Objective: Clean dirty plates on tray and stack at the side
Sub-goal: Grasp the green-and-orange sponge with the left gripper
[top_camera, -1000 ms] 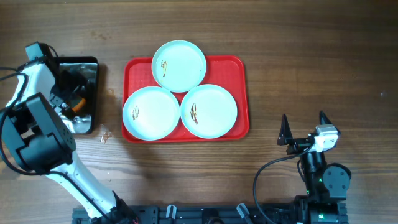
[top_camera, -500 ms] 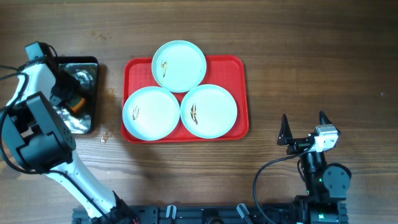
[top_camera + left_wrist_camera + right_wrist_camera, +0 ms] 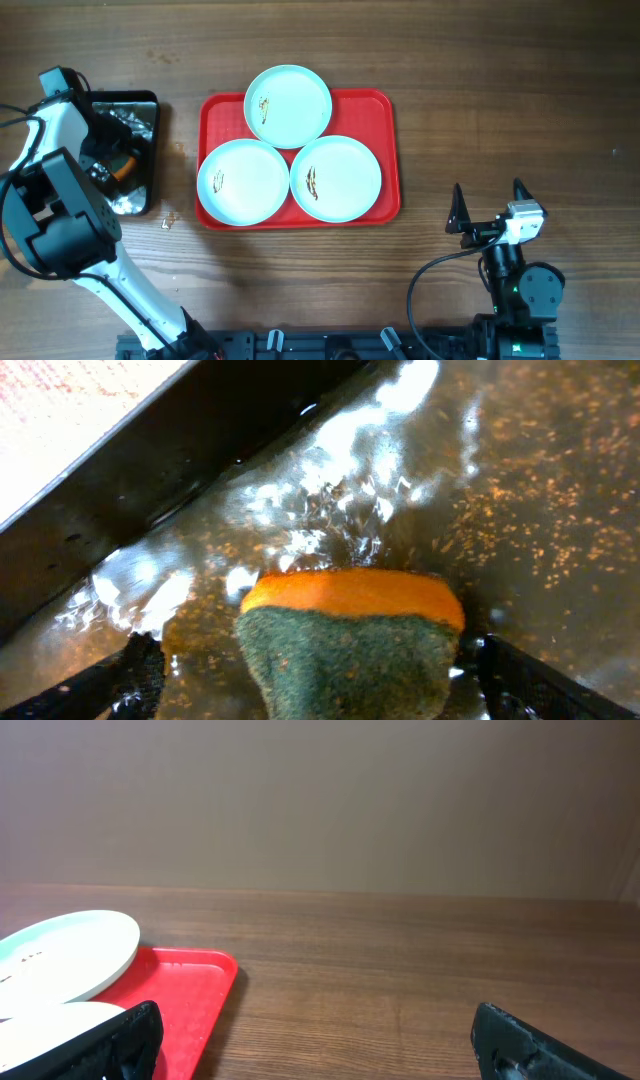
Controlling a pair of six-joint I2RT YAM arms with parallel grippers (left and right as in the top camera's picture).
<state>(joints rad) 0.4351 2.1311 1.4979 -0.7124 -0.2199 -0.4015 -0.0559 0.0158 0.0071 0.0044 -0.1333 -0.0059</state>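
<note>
Three round white plates lie on the red tray (image 3: 385, 110): one at the back (image 3: 288, 106), one front left (image 3: 243, 181), one front right (image 3: 336, 178). Each has a small brown smear. My left gripper (image 3: 112, 162) is down in the black pan (image 3: 140, 100). In the left wrist view it (image 3: 320, 685) is open, with an orange and green sponge (image 3: 350, 630) lying between its fingers in shallow water, a gap on the left side. My right gripper (image 3: 488, 192) is open and empty over bare table right of the tray; its wrist view (image 3: 315, 1045) shows the tray's corner (image 3: 190, 990) and a plate's edge (image 3: 60, 955).
The black pan with a shiny wet inside (image 3: 520, 480) sits left of the tray. A small crumb (image 3: 168, 220) lies on the wooden table (image 3: 500, 80) in front of the pan.
The left gripper and the sponge have shifted slightly back and left inside the pan, and the glints on the water have changed. The plates, the tray and the right arm have not moved.
</note>
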